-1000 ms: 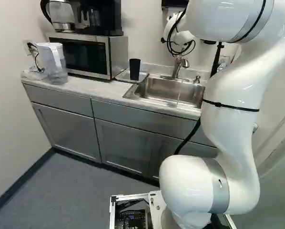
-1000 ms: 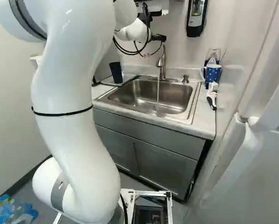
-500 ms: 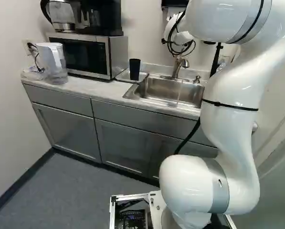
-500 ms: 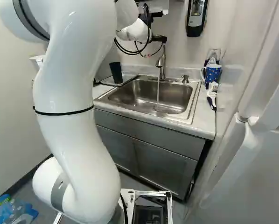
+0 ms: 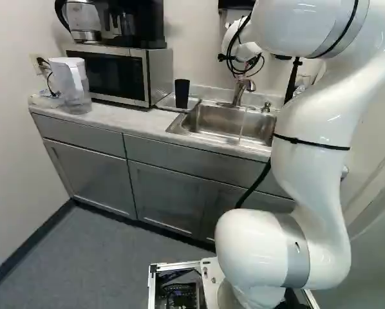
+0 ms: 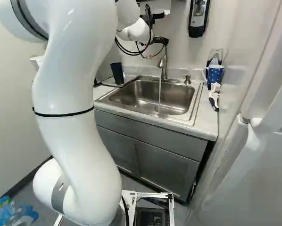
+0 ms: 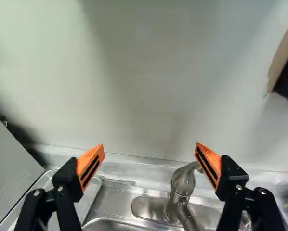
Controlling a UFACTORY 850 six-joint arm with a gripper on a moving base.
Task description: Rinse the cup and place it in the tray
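Left base view: smooth, glossy white jointed arm (image 5: 315,122) at three o'clock; matt black tapered cup (image 5: 181,94), plastic-looking, and shiny, metal-looking flat silver tray (image 5: 166,102), both near twelve; silver-and-black boxy microwave (image 5: 115,77), satin metal around a glossy dark door, between ten and eleven. Right base view: rectangular sink (image 6: 148,96) of lustrous metal towards one; shiny blue patterned mug (image 6: 215,74) at two; matt grey panelled cupboard (image 6: 167,165) at five. Wrist view: matt, ridged orange wedge-shaped pads (image 7: 89,167).
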